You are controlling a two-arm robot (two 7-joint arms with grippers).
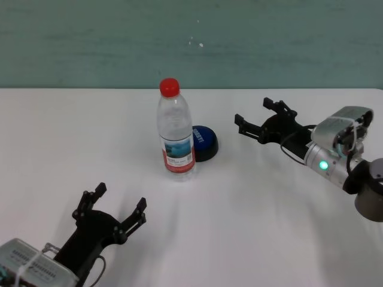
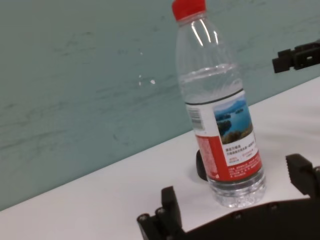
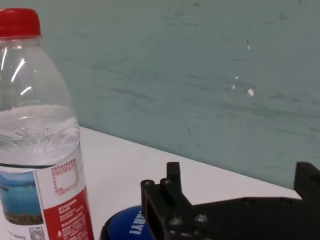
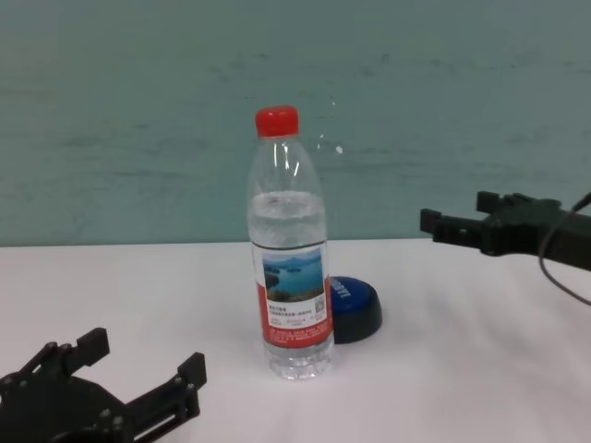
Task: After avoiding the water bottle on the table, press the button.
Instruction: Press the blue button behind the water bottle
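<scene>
Pincer (image 1: 258, 118) of right arm gapes wide, empty.

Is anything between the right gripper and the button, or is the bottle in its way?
Nothing visible blocks it. The right gripper hangs open to the right of the button; the water bottle stands on the button's left front side.

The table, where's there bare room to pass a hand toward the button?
The table is bare between the button and the open right gripper, and between the water bottle and the open left gripper. It is crowded where the bottle stands just before the button.
</scene>
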